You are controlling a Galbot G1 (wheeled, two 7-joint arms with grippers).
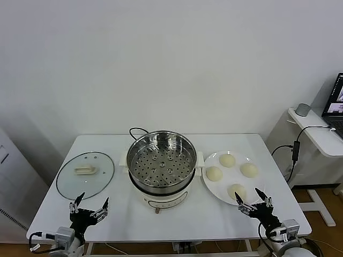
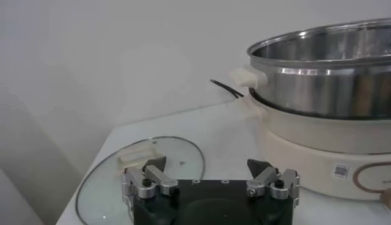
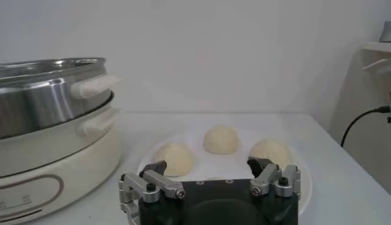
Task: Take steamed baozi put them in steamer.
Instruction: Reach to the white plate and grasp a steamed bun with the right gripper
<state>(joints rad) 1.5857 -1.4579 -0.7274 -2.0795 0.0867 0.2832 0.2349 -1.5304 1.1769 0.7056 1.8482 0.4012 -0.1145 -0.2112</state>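
Head view shows four steamed baozi (image 1: 239, 189) lying on a white plate (image 1: 210, 184) just beside the steamer (image 1: 162, 166), on its right side, and the steamer's perforated tray holds nothing yet. Round as they are, the buns offer no long axis to line up with. Nearest them is the right gripper (image 1: 256, 202), jaws spread wide and holding nothing, at the plate's near edge, the closest bun just ahead of it. Well apart on the steamer's far side, the left gripper (image 1: 89, 208) hangs equally wide and bare by the glass lid (image 1: 86, 174).

Black claws (image 1: 90, 208), silver screwed finger links
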